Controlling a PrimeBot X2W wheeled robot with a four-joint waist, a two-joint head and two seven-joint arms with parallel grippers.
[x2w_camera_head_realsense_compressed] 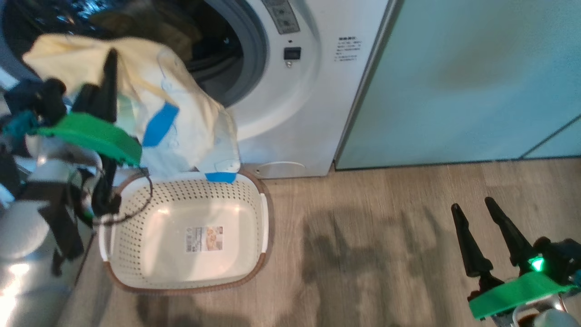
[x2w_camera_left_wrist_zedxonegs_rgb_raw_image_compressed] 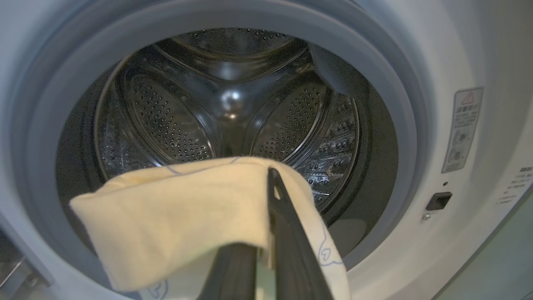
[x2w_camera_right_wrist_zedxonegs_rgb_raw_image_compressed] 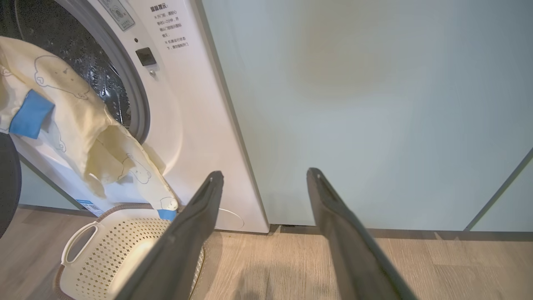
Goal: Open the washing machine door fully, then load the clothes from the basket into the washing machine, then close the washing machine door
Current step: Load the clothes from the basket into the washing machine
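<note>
Cream cloth with blue patches, the clothes point(x2w_camera_head_realsense_compressed: 181, 118) hang as 1 limp bundle from the left gripper point(x2w_camera_head_realsense_compressed: 106, 77). Its 2 fingers are pinched on a fold near the top, just before the washer's point(x2w_camera_head_realsense_compressed: 317, 91) mouth. The lower hem trails down to the basket's point(x2w_camera_head_realsense_compressed: 265, 213) far rim.

Being soft and light, the cloth will sag and drape, so a bunched fold is the best hold. A trailing end could catch on the grey gasket point(x2w_camera_left_wrist_zedxonegs_rgb_raw_image_compressed: 399, 137) short of the drum point(x2w_camera_left_wrist_zedxonegs_rgb_raw_image_compressed: 225, 104).

The basket looks otherwise empty. The right gripper point(x2w_camera_head_realsense_compressed: 472, 204) hangs spread and empty over the wood floor point(x2w_camera_head_realsense_compressed: 363, 227), before the green cabinet point(x2w_camera_head_realsense_compressed: 454, 81). The black curve at the right wrist view's left edge is probably the door point(x2w_camera_right_wrist_zedxonegs_rgb_raw_image_compressed: 7, 183), swung aside.
</note>
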